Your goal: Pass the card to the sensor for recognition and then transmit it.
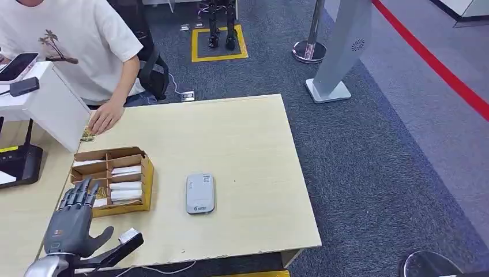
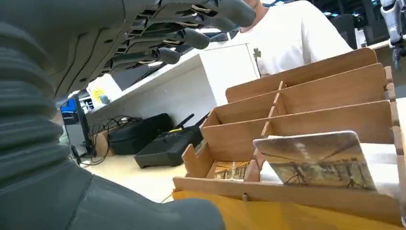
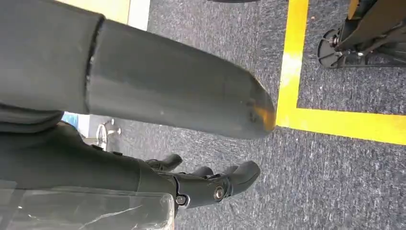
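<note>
At the far left of the head view a black router-like box [image 1: 20, 164] sits on the desk beside a white partition [image 1: 55, 104]; a person's hand [image 1: 105, 118] rests on the light wooden table [image 1: 242, 138] just past it. Next comes the left hand [image 1: 75, 216], fingers spread and holding nothing, poised at the near edge of the wooden card tray [image 1: 112, 180]. In the left wrist view the fingers [image 2: 191, 36] hover above the tray's dividers, and one picture-printed card [image 2: 318, 160] leans in the nearest compartment; another slot holds a yellow picture-printed card, and some hold white cards [image 1: 125, 186], too stacked to count. One grey card reader [image 1: 200, 194], the sensor, lies to the right, apart from the tray. The right hand [image 3: 210, 184] hangs over carpet and a yellow floor line [image 3: 292, 72], fingers open and holding nothing I can see.

Likely risks, as I judge them: the fingers catching a divider and shoving the light tray; lifting several cards at once; the person's hand being near the reach. Counts: one tray, one reader, two robot hands.
</note>
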Robot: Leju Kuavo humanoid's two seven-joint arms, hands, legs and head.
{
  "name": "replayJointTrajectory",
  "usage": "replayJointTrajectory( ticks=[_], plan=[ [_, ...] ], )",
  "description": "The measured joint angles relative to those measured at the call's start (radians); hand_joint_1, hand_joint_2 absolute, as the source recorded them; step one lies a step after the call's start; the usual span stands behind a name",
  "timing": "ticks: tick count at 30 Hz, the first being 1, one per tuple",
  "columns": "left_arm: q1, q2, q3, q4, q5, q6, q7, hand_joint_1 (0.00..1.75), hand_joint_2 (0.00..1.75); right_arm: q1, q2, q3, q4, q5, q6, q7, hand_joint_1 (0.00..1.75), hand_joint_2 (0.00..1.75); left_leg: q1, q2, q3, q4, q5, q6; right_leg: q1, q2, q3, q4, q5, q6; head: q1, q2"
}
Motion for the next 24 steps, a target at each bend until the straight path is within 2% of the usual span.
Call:
replayJointTrajectory(
  ticks=[11, 24],
  plan=[
    [-0.085, -0.01, -0.006, 0.074, 0.007, -0.012, -0.012, 0.0, 1.75, -0.003, 0.0, 0.0, 0.0, 0.031, 0.0, 0.001, 0.0, 0.0, 0.0, 0.0, 0.0, 0.0, 0.0, 0.0, 0.0, 0.0, 0.0, 0.0, 0.0, 0.0, 0.0, 0.0],
    [-0.09, -0.012, -0.019, 0.099, 0.022, -0.029, -0.013, 0.0, 1.75, -0.004, 0.0, 0.001, 0.0, 0.029, 0.002, 0.002, 0.0, 0.0, 0.0, 0.0, 0.0, 0.0, 0.0, 0.0, 0.0, 0.0, 0.0, 0.0, 0.0, 0.0, 0.0, 0.0]
  ],
)
